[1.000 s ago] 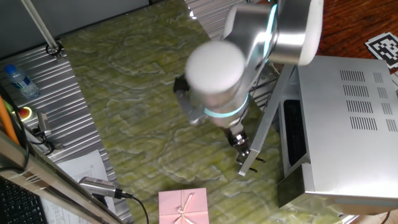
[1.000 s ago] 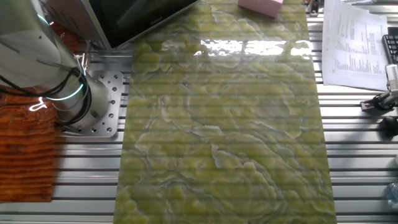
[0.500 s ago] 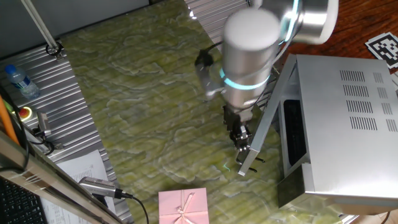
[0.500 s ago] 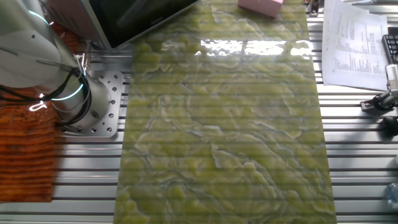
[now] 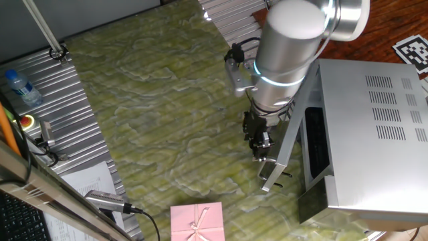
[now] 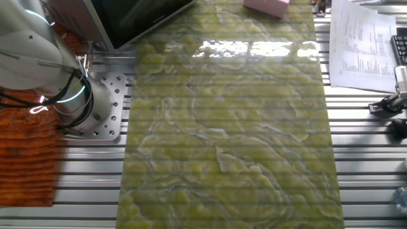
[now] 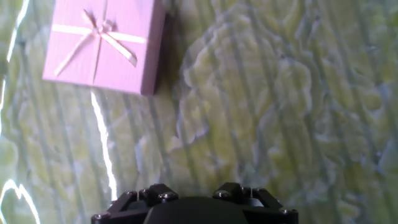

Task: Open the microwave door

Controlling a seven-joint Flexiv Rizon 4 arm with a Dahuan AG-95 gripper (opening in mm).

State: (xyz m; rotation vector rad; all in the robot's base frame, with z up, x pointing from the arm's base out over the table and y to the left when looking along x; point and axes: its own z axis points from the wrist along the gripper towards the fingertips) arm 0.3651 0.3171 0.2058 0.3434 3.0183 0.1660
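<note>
Partly swinging out from the microwave (image 5: 374, 127), the microwave door (image 5: 286, 142), gripper (image 5: 261, 144) pressing beside its edge, seemingly pushing it toward shut; finger opening impossible to tell.

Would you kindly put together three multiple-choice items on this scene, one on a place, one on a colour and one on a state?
1. Where is the gripper?
A. Beside the microwave door
B. Over the water bottle
C. On the vented top

2. What colour is the gift box?
A. Blue
B. Pink
C. White

3. The microwave door is:
A. Fully shut
B. Removed
C. Swung partly open

Answers: 1 A, the fingers sit by the door's outer face; 2 B, pink with a ribbon bow; 3 C, the dark cavity shows behind the angled door.
</note>
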